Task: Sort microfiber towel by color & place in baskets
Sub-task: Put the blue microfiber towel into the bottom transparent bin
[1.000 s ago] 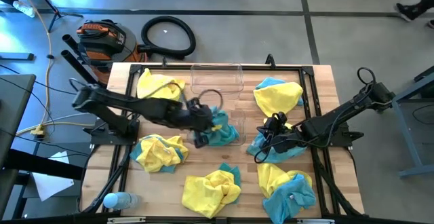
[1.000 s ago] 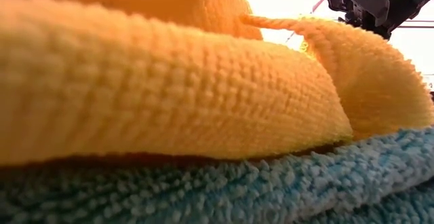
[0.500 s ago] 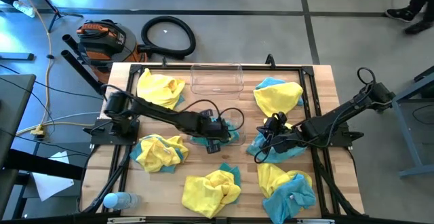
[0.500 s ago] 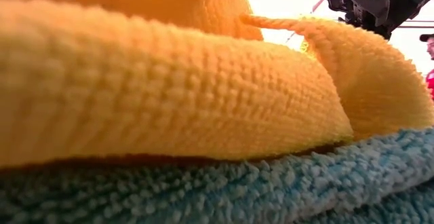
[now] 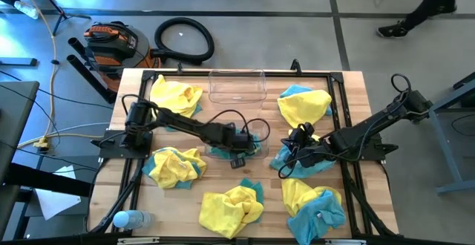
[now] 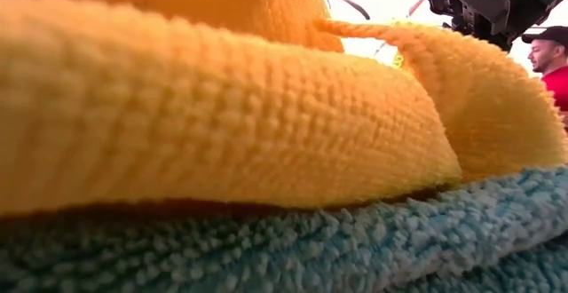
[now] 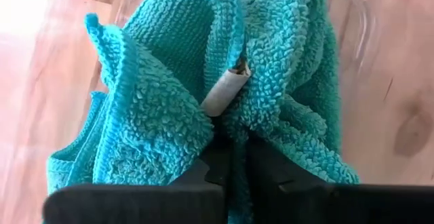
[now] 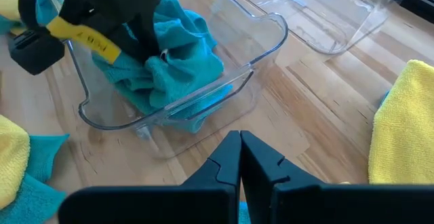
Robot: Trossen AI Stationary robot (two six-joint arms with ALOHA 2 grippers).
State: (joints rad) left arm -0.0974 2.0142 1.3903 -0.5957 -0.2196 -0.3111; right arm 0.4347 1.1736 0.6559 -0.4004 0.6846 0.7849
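**Left tool lowering blue towel into the near basket**

Left tool [image 5: 239, 142] is down inside the clear basket [image 8: 264, 44] at mid-tabletop, fingers [image 7: 224, 163] nearly together and pinching a fold of the turquoise towel [image 7: 176, 88]. Grip sits on a bunched ridge, so the cloth hangs as one wad and fits within the basket walls; most of it already rests on the basket floor. Judgement: this is the drop-off for the blue sort, release next.

Right tool [image 8: 241, 157] is pressed together, empty, parked low just beside that basket, over the yellow-and-blue heap [image 5: 297, 159] on its side, likely staged for the next pick.

Second basket [image 5: 237, 85] sits empty at the far edge, presumably reserved for yellow. Mixed yellow/blue piles [image 5: 231, 204] are spread around the tabletop [image 5: 349, 82], unsorted. Low view is blocked by a yellow towel [image 6: 222, 124] lying on a blue one.
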